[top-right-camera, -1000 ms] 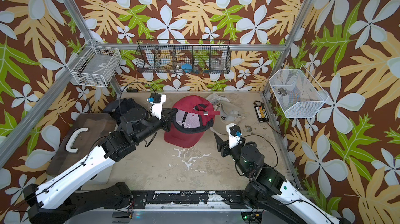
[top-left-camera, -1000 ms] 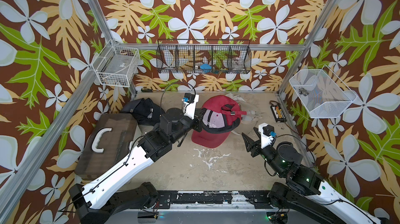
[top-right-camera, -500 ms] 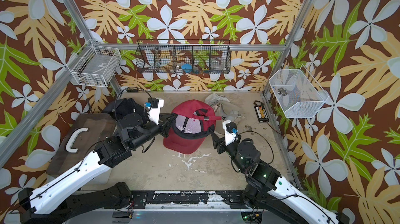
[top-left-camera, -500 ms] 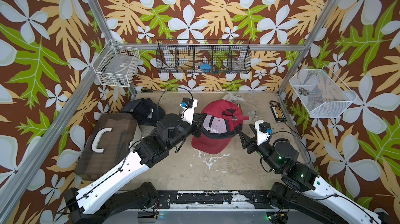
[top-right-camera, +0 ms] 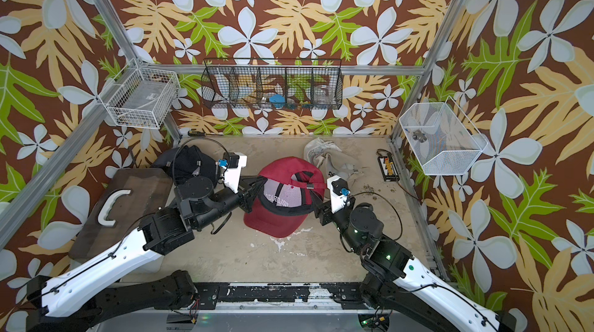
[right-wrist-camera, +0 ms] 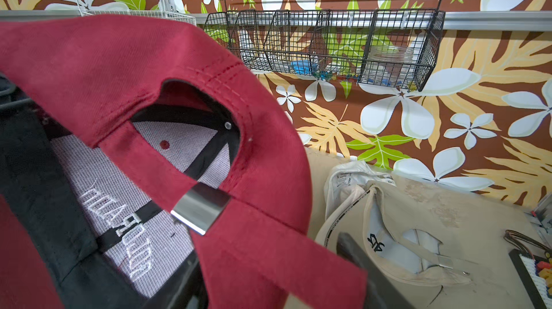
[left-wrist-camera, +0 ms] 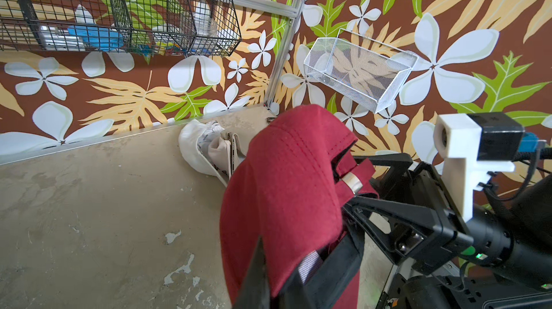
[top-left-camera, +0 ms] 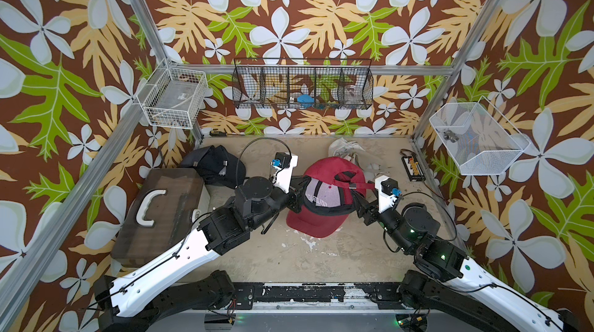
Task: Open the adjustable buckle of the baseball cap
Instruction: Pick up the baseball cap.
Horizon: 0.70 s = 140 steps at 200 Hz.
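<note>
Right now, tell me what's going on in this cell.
The left gripper is shut on the rim of the red cap, holding it tilted up. The right gripper is open at the back strap, its jaws on either side of it near the metal buckle. The buckle looks closed, so the opening is not yet done.

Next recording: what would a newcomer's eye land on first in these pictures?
First, the dark red fabric baseball cap, held tilted at mid-table, lining towards the top camera, with the left gripper shut on its rim. Next, its shiny silver metal buckle on the back strap, which passes between the jaws of the open right gripper. Loud brown floral wallpaper surrounds it all.
</note>
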Each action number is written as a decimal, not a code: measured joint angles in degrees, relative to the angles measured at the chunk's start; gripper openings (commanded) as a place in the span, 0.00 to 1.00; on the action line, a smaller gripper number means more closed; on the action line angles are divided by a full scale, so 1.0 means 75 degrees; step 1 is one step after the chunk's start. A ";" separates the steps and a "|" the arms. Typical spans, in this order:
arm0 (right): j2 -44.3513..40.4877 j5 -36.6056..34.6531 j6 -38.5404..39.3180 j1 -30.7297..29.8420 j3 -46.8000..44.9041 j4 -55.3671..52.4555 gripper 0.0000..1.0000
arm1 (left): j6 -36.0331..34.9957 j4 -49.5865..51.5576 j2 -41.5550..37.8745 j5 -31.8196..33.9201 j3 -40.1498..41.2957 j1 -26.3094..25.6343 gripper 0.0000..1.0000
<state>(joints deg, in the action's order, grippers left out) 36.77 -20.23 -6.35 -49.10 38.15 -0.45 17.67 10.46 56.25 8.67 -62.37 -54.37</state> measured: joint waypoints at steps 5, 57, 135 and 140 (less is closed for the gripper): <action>-0.0003 0.0000 0.0009 0.0000 0.0000 0.0009 0.64 | 0.0000 0.0003 -0.0003 0.0012 0.0009 -0.0023 0.00; -0.0117 -0.0047 0.0102 0.0000 -0.0029 0.0111 0.39 | 0.0029 0.0006 -0.0041 0.0102 0.0020 -0.0146 0.00; -0.0440 -0.0041 0.0122 0.0006 -0.0058 0.0169 0.06 | 0.0087 0.0000 -0.0047 0.0117 0.0111 -0.0219 0.00; -0.0460 -0.0041 0.0131 0.0006 -0.0058 0.0169 0.06 | 0.0090 0.0003 -0.0041 0.0105 0.0128 -0.0221 0.00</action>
<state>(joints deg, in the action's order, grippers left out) 33.32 -20.53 -5.37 -49.06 37.71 0.82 18.35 10.48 55.94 9.45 -61.41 -56.03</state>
